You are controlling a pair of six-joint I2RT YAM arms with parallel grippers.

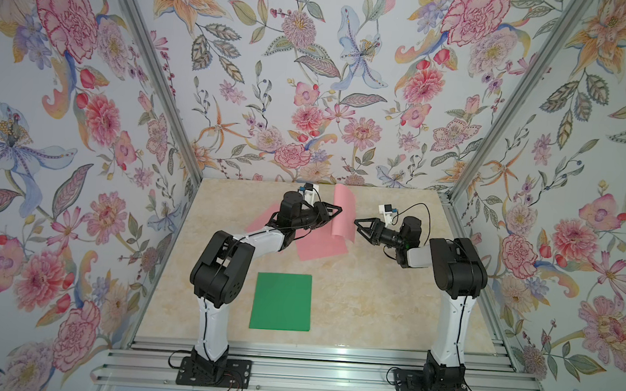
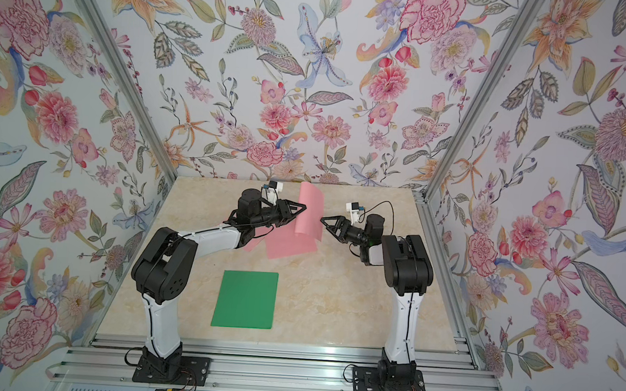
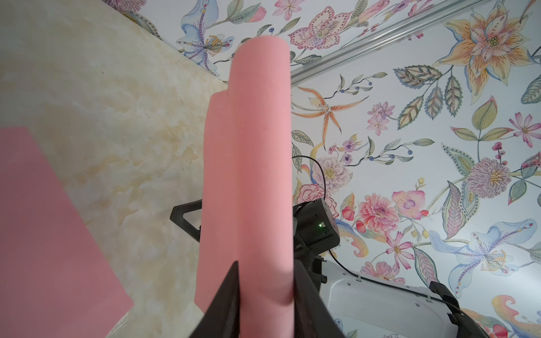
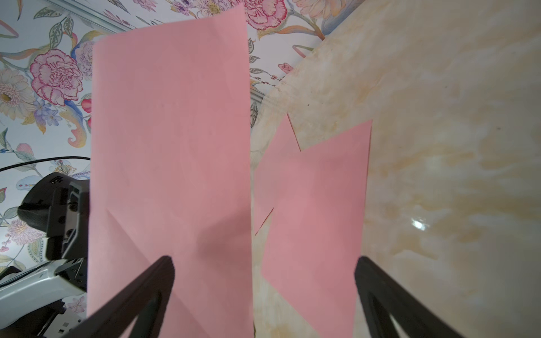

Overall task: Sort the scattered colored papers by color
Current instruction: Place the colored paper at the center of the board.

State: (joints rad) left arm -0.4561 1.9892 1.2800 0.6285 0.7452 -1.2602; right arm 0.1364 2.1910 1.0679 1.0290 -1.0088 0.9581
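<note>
My left gripper is part closed on a pink paper and holds it upright above the back of the table, the sheet curled into a bend. Facing it from the right, close to its edge, my right gripper stands open and empty; the held sheet hangs just in front of one finger. Under them two more pink papers lie overlapping on the table. A green paper lies flat at the front left.
The marble-look table is boxed in by flowered walls at the back and both sides, with aluminium posts in the corners. A metal rail runs along the front edge. The left arm's elbow hangs beside the green paper.
</note>
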